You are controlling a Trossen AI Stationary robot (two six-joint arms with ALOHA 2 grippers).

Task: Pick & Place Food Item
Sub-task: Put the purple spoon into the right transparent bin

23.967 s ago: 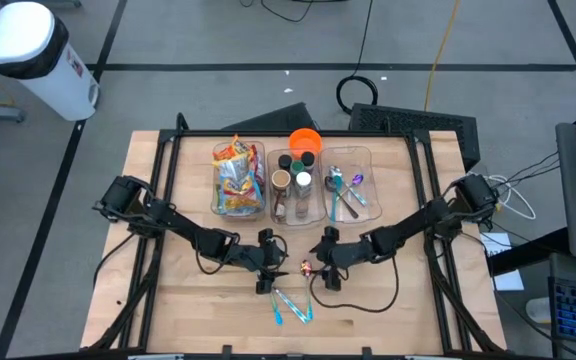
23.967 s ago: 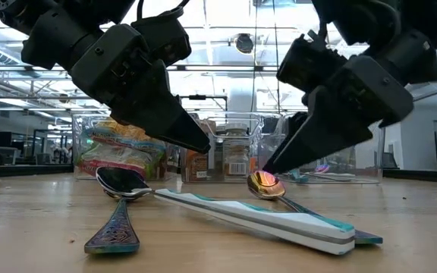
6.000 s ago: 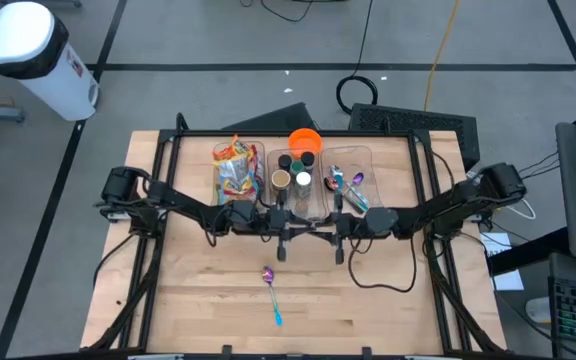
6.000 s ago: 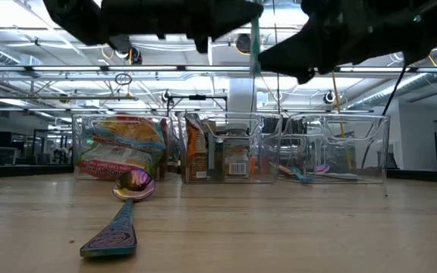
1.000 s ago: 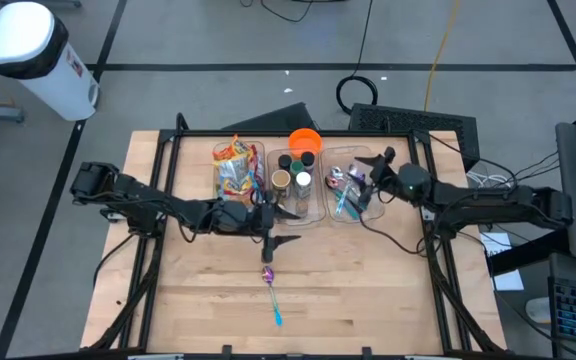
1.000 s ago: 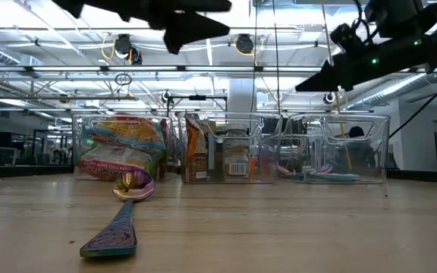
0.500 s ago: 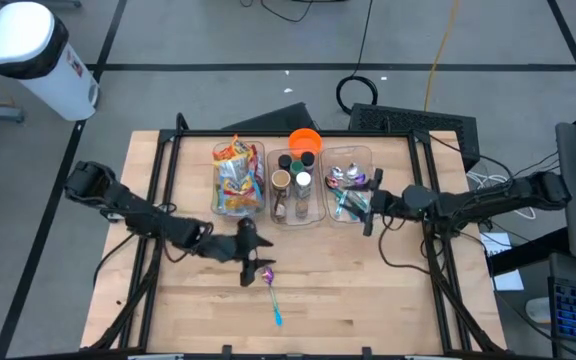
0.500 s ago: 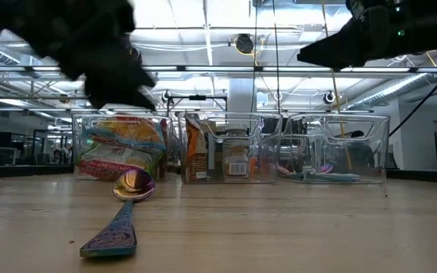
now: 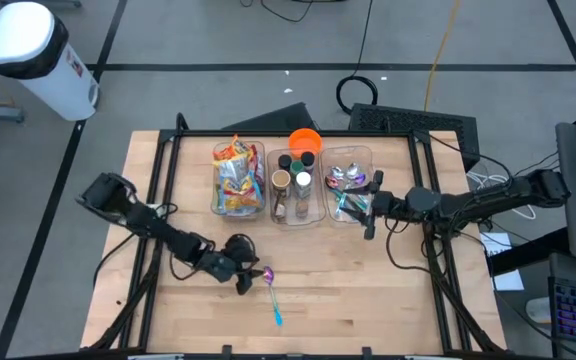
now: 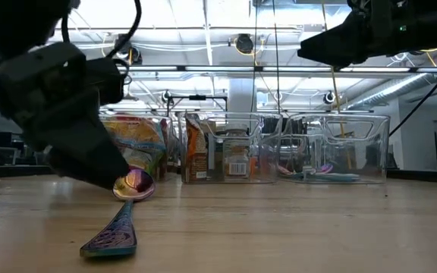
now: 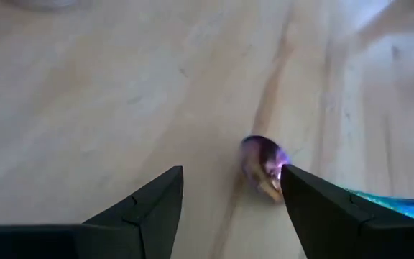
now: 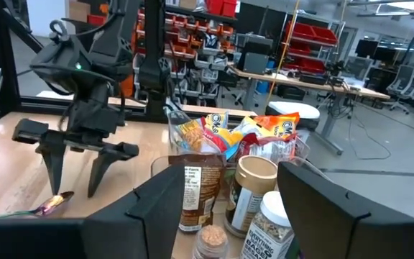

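Observation:
The food sits at the table's far side: snack bags (image 9: 238,178) in the left clear bin and jars (image 9: 296,183) in the middle clear bin. An iridescent spoon (image 9: 271,290) lies flat on the wood, its bowl (image 11: 264,167) toward the bins and its teal handle toward the near edge. My left gripper (image 9: 248,277) is open and low over the table, slanting down. The spoon's bowl lies just beyond one fingertip (image 11: 287,175), and nothing is between the fingers. My right gripper (image 9: 368,217) is open, held level above the near end of the right bin (image 9: 349,190), pointing toward the table's left.
The right bin holds several spoons (image 9: 346,180). An orange cup (image 9: 305,140) stands behind the middle bin. Bare wood spreads along the near edge (image 9: 368,310) and at the table's left. In the right wrist view the left arm (image 12: 85,137) shows beyond the jars (image 12: 254,191).
My left gripper has dropped from in front of the bins toward the table's near-left, rolling as it went, and now sits low beside the spoon's bowl. My right gripper has risen from low over the table's middle to above the near end of the right bin. The spoon has stayed put.

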